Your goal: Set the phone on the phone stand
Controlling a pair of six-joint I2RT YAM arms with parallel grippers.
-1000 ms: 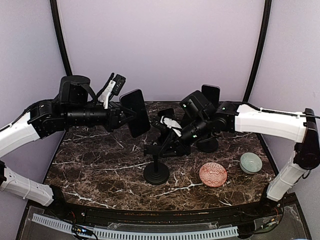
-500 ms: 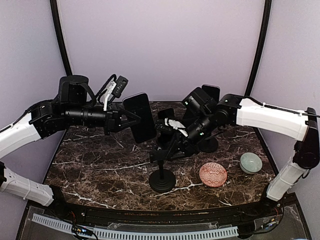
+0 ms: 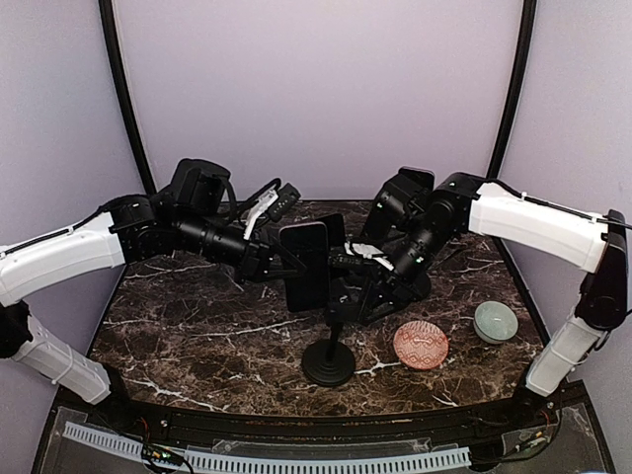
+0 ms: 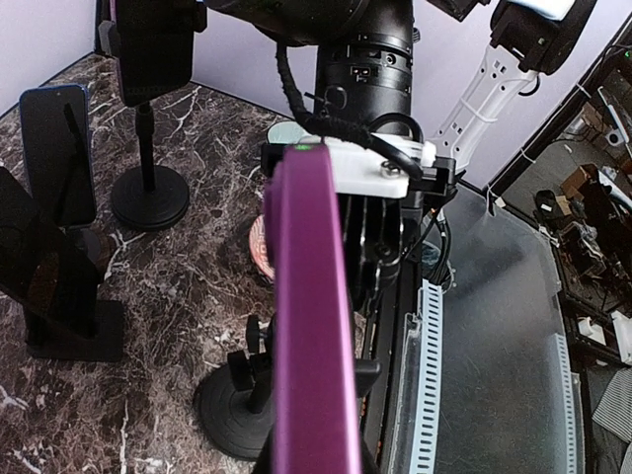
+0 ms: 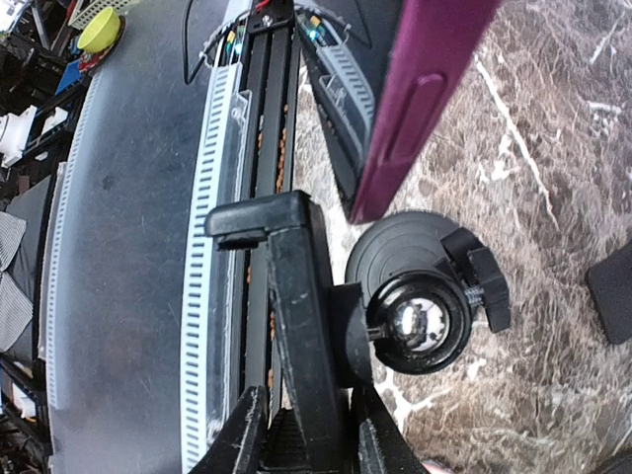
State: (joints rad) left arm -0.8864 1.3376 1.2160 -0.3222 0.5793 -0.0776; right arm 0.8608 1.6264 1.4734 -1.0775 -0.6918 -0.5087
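The phone (image 3: 306,265) is a dark slab with a purple case, held upright and edge-on above the table by my left gripper (image 3: 280,265), which is shut on it. In the left wrist view its purple edge (image 4: 311,316) fills the centre and hides the fingers. The black phone stand (image 3: 329,363) has a round base and a thin post. Its clamp bracket (image 5: 301,326) sits between the fingers (image 5: 242,434) of my right gripper (image 5: 306,434), which is shut on it. The phone (image 5: 420,89) hangs just left of and close to the bracket.
A pink patterned dish (image 3: 421,345) and a pale green bowl (image 3: 495,321) lie at the right. Another stand (image 4: 148,193) carrying a phone is behind my right arm. A blue phone (image 4: 59,158) leans on a block. A slotted rail (image 3: 296,459) runs along the near edge.
My left arm has carried the phone rightward and lower, up beside the stand's bracket. The right gripper has shifted the stand toward the near edge and a little right.
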